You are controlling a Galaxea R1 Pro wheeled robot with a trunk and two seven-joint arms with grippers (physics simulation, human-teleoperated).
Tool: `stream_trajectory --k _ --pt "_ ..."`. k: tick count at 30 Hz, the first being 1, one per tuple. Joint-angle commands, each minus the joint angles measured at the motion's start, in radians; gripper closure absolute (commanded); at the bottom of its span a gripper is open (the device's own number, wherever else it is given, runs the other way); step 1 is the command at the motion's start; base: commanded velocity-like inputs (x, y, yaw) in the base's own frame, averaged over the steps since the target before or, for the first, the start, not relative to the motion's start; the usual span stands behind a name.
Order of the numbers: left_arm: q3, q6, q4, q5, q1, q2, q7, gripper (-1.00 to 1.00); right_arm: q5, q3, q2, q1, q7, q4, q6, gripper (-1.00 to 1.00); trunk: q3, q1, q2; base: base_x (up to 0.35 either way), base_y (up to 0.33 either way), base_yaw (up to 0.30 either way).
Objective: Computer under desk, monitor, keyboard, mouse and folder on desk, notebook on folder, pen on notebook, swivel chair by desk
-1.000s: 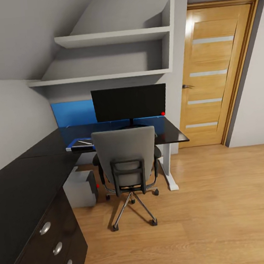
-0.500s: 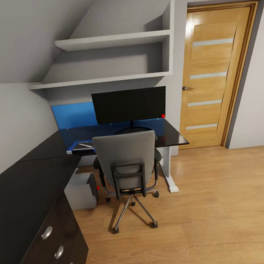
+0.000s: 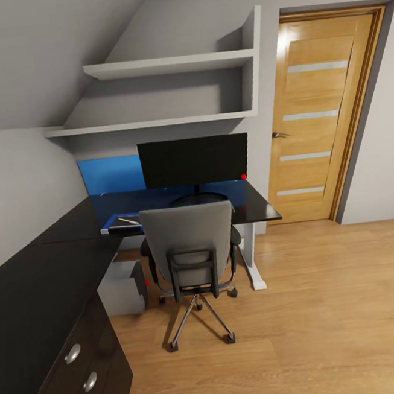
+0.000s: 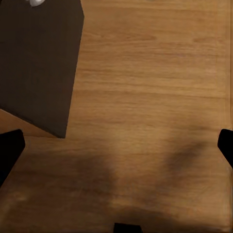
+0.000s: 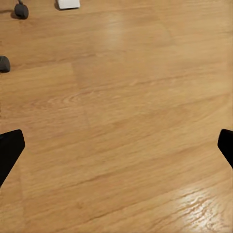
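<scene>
The desk [image 3: 255, 206] with its glossy black top stands against the far wall of the bedroom. The monitor [image 3: 193, 160] is upright on it. The swivel chair [image 3: 189, 237] is pushed in at the desk, its grey back towards me. A flat blue folder [image 3: 122, 222] lies on the desk left of the chair, with a thin pale thing on top that is too small to name. The computer [image 3: 121, 288] sits on the floor under the desk. Keyboard and mouse are hidden. My left gripper [image 4: 116, 150] and right gripper [image 5: 116, 148] hang open over the wood floor.
A dark drawer unit [image 3: 88, 372] with round knobs runs along my left; its corner [image 4: 43, 68] lies close to the left gripper. Chair castors [image 5: 21, 10] and the white desk foot [image 5: 68, 4] lie beyond the right gripper. An oak door [image 3: 319, 117] is at the right, wall shelves [image 3: 165, 64] above.
The whole head view has shifted: desk, chair and door sit slightly lower but about the same size, so the camera has tilted or risen. Nothing in the room has moved on its own.
</scene>
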Motion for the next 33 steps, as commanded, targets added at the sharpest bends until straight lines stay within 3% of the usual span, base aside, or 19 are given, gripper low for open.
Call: stream_trajectory --k 1,5,10,25,33 --pt "-0.009 0.023 0.000 0.004 0.000 0.000 0.000 -1.00 -0.004 0.004 0.000 -0.001 -0.001 0.002 -0.004 -1.00 0.002 -0.004 0.007 0.000 0.000 0.000" --pt "-0.010 0.113 -0.002 0.003 0.000 -0.001 -0.007 -1.00 -0.004 0.004 0.000 -0.001 -0.001 0.002 -0.004 -1.00 0.015 -0.019 0.035 0.000 0.000 0.000" --pt "-0.010 0.151 -0.003 0.003 0.000 -0.004 -0.009 -1.00 -0.004 0.004 0.000 -0.001 -0.001 0.002 -0.004 -1.00 0.030 -0.039 0.070 0.000 0.000 0.000" --pt "-0.011 0.165 -0.006 0.002 0.000 -0.054 -0.004 -1.00 -0.004 0.004 0.000 -0.001 -0.001 0.002 -0.004 -1.00 0.077 -0.096 0.175 0.000 0.000 0.000" --pt "-0.011 0.164 -0.007 0.002 0.000 -0.063 -0.001 -1.00 -0.004 0.004 0.000 -0.001 -0.001 0.002 -0.004 -1.00 0.077 -0.096 0.175 0.000 0.000 0.000"
